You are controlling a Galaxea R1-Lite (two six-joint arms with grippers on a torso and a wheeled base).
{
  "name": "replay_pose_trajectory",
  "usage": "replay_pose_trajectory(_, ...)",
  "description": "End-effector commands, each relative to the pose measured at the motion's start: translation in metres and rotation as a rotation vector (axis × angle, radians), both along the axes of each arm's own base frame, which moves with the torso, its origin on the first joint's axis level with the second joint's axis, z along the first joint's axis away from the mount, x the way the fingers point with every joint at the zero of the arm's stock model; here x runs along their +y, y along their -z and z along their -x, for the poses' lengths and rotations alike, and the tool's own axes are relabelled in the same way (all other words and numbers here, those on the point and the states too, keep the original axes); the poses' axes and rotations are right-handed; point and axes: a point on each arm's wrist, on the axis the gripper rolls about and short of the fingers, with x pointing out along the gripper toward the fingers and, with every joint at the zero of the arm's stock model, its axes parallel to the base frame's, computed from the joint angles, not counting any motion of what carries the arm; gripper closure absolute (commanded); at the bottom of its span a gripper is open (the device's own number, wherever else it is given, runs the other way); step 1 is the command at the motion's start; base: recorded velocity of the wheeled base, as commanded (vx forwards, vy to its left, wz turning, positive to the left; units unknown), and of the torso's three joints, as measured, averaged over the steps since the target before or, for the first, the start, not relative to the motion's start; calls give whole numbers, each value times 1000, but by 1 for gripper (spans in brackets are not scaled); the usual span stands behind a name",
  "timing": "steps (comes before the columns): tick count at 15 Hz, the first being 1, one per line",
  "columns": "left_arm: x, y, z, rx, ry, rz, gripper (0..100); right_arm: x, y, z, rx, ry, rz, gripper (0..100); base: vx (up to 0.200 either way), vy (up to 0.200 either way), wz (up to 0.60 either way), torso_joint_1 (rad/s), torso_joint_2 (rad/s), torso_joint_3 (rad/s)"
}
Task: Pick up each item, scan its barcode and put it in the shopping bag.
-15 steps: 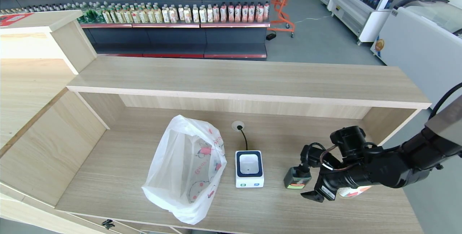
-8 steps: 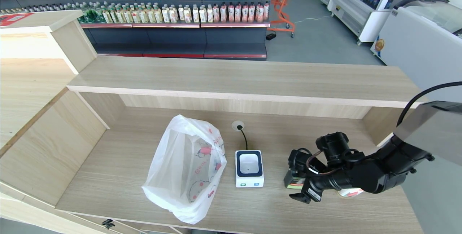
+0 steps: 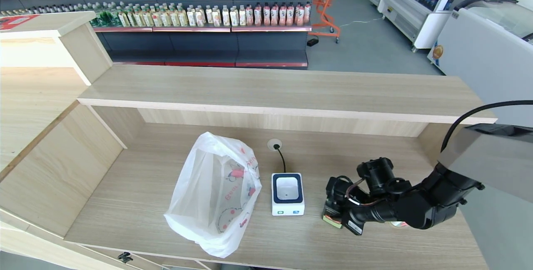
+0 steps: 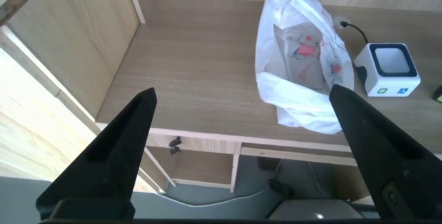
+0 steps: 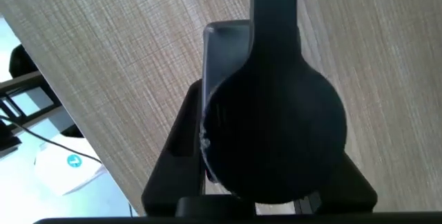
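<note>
A small dark bottle (image 3: 332,219) with a red and green label leans on the counter to the right of the white barcode scanner (image 3: 287,194). My right gripper (image 3: 334,205) is down at this bottle, right against it, and hides most of it. A white shopping bag (image 3: 216,195) stands open to the left of the scanner, with pink print on it and nothing inside. In the left wrist view the bag (image 4: 300,58) and scanner (image 4: 390,68) lie ahead of my left gripper (image 4: 242,96), which hangs open and empty off the counter's front edge.
A white and red item (image 3: 399,223) peeks out from under my right arm. The scanner's cable (image 3: 281,157) runs to a hole in the counter. A raised shelf (image 3: 287,91) borders the back, and wooden walls close both sides.
My right arm has swung left and lower, closing in on the small dark bottle. The bottle has shifted a little left and toward the front edge and now leans.
</note>
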Motion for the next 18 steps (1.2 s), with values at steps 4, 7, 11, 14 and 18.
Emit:
replay_pose_trajectory(4, 0, 0, 0, 0, 0, 0, 0, -7, -17, 5, -116, 40, -66, 100, 0, 0, 0, 0, 0, 0)
replay_pose_trajectory(7, 0, 0, 0, 0, 0, 0, 0, -31, -94, 21, -290, 153, -199, 100, 0, 0, 0, 0, 0, 0)
replay_pose_trajectory(11, 0, 0, 0, 0, 0, 0, 0, -91, -143, 94, -575, 186, -76, 100, 0, 0, 0, 0, 0, 0)
replay_pose_trajectory(14, 0, 0, 0, 0, 0, 0, 0, -99, -161, 102, -844, -62, 101, 100, 0, 0, 0, 0, 0, 0)
replay_pose_trajectory(18, 0, 0, 0, 0, 0, 0, 0, -85, -147, 100, -1292, -960, 231, 100, 0, 0, 0, 0, 0, 0)
